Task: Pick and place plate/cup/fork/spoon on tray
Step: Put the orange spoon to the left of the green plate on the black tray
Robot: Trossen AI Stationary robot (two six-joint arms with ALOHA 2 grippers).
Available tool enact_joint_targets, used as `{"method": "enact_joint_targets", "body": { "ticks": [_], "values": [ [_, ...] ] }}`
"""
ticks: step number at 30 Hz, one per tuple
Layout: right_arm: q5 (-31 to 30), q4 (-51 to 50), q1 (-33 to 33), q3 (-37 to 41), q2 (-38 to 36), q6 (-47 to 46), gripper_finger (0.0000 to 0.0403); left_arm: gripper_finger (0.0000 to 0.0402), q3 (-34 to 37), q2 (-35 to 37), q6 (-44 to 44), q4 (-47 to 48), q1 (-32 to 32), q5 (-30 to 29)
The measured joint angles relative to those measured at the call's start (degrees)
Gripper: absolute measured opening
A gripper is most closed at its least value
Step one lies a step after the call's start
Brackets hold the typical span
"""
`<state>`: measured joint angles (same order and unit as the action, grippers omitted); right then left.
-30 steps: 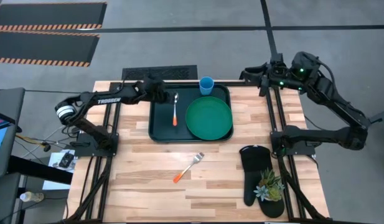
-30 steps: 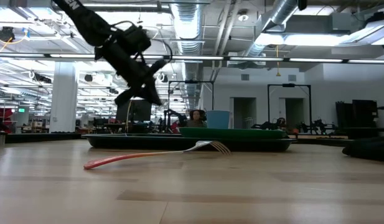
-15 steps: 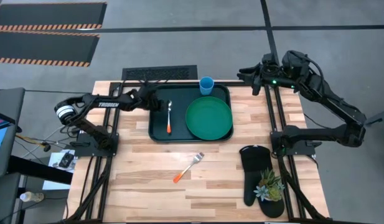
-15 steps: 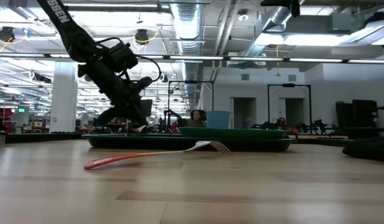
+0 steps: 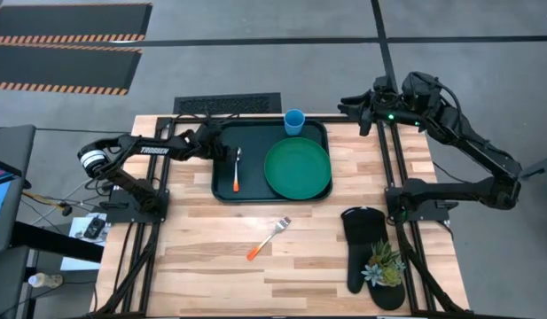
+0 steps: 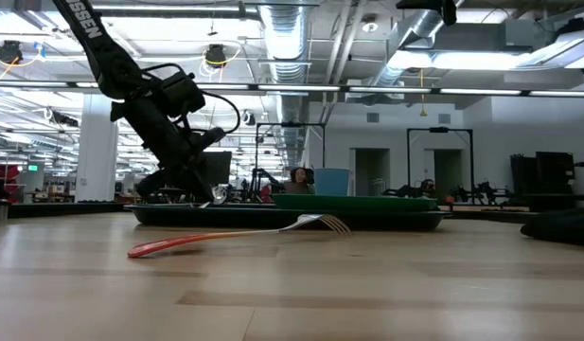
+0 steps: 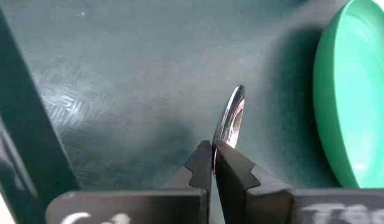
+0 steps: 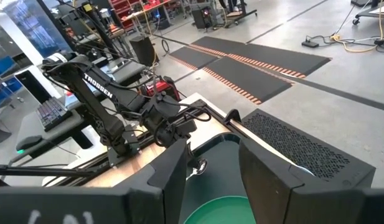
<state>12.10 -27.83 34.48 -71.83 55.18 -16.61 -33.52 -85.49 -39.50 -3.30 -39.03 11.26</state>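
Note:
The dark green tray (image 5: 222, 190) lies at the table's far middle. On its right half lies the green plate (image 5: 297, 168). The blue cup (image 5: 293, 121) stands at the tray's far rim. My left gripper (image 5: 225, 149) is low over the tray's left half, shut on the orange-handled spoon (image 5: 237, 170); it also shows in the low view (image 6: 204, 199). The fork (image 5: 269, 237) lies on the bare table nearer the front, tines pointing to the far right. My right gripper (image 5: 351, 108) is open and empty, high above the table's far right edge. My left gripper pinches the spoon's silver part just beside the bowl (image 7: 225, 137) between its two fingers, which slant down from the table's left. The bowl (image 7: 233, 112) sticks out past the fingertips, edge-on. The handle (image 5: 235, 183) points toward the near edge, low over the tray floor; whether it touches, I cannot tell.
A black oven mitt (image 5: 366, 248) and a small potted plant (image 5: 384, 264) lie at the table's near right. The tray's raised left rim (image 7: 17, 124) is close beside my left gripper. A person (image 6: 296, 176) shows far behind the table.
My left gripper has gone down and toward the table's left and near edges with the spoon. The spoon has come from above the tray's middle down to its left half, handle still pointing toward the near edge.

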Motion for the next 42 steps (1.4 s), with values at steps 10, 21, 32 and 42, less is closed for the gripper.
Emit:
{"method": "enact_joint_targets", "body": {
  "ticks": [10, 21, 32, 42],
  "values": [
    [0.0, 0.0, 0.0, 0.0, 0.0, 0.0, 0.0172, 0.0, 0.0, 0.0, 0.7, 1.4, 0.0, -0.1],
    [0.0, 0.0, 0.0, 0.0, 0.0, 0.2, 0.0169, 0.0, 0.0, 0.0, 1.7, 3.8, 0.0, -0.1],
    [0.0, 0.0, 0.0, 0.0, 0.0, 0.2, 0.017, 0.0001, 0.0, 0.0, 1.2, 3.8, 0.0, -1.1],
    [0.0, 0.0, 0.0, 0.0, 0.0, 0.2, 0.0173, 0.0084, 0.0, 0.0, -0.5, 3.8, 0.0, -1.3]
  ]
}}
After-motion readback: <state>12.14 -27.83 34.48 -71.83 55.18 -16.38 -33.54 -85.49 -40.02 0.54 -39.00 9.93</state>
